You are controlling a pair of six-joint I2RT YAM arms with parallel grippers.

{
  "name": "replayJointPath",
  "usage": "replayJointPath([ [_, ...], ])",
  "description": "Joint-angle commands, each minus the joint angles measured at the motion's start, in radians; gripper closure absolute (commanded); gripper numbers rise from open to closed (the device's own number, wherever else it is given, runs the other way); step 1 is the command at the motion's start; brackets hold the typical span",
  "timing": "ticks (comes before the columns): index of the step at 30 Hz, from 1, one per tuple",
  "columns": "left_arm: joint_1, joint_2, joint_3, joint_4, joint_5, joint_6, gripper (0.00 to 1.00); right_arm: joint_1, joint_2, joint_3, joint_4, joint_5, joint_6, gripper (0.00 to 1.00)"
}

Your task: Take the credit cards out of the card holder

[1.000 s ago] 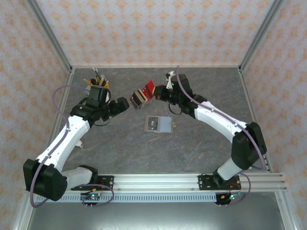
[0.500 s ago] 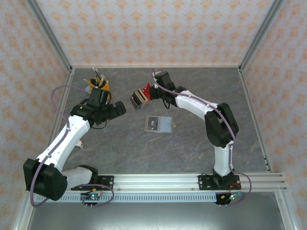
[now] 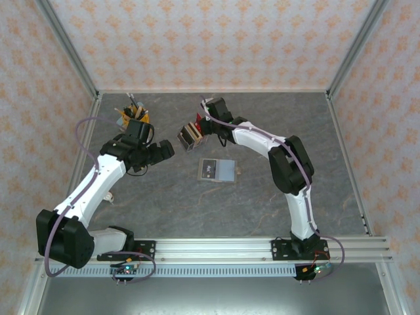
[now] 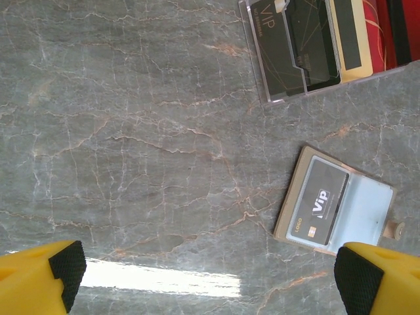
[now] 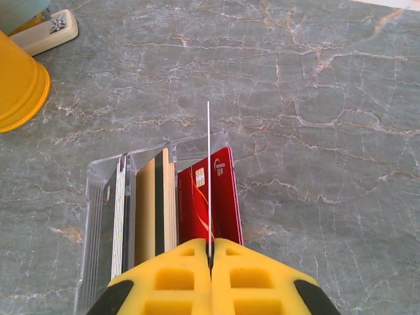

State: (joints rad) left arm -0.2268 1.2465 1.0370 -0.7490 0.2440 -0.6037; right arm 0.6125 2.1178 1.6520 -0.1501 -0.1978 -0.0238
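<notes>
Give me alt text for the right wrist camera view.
The right tool, shut on a thin card seen edge-on, holds it at a clear rack of upright cards, one red. Grey marbled table; yellow cup at left.

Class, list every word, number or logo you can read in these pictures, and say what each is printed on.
"VIP": dark grey card in the open card holder.
"VIP": black card at the front of the clear rack.
Small print on the grey card: "LOGO"; on the black card: too small to read.
Red card in the rack: nothing legible.
Thin card in the right end effector: edge-on, face unseen.
</notes>
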Motion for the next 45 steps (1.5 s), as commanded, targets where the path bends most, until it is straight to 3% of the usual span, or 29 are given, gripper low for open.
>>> replayJointPath([
  [1, 0.007, 0.010, 0.001, 0.017, 0.022, -0.011, 0.00, 0.003, 0.019, 0.043, 0.005, 0.027, -0.025, 0.90],
  [9, 0.006, 0.027, 0.000, 0.030, 0.059, -0.016, 0.00, 0.003, 0.014, 0.056, -0.038, 0.011, -0.020, 0.75],
  [16, 0.006, 0.045, -0.005, 0.057, 0.105, -0.018, 0.00, 0.003, -0.110, 0.024, -0.135, 0.032, 0.089, 0.64],
  [28, -0.020, 0.105, -0.012, 0.126, 0.176, -0.004, 0.00, 0.007, -0.506, -0.445, -0.180, -0.091, 0.485, 0.41],
  [34, -0.080, 0.193, 0.014, 0.161, 0.179, -0.022, 0.00, 0.034, -0.526, -0.539, -0.214, -0.114, 0.604, 0.39],
  [39, -0.127, 0.262, 0.044, 0.183, 0.166, -0.047, 0.00, 0.068, -0.455, -0.501, -0.293, -0.066, 0.633, 0.42],
  [45, -0.137, 0.309, 0.031, 0.250, 0.189, -0.102, 0.01, 0.084, -0.362, -0.461, -0.295, -0.130, 0.632, 0.59],
])
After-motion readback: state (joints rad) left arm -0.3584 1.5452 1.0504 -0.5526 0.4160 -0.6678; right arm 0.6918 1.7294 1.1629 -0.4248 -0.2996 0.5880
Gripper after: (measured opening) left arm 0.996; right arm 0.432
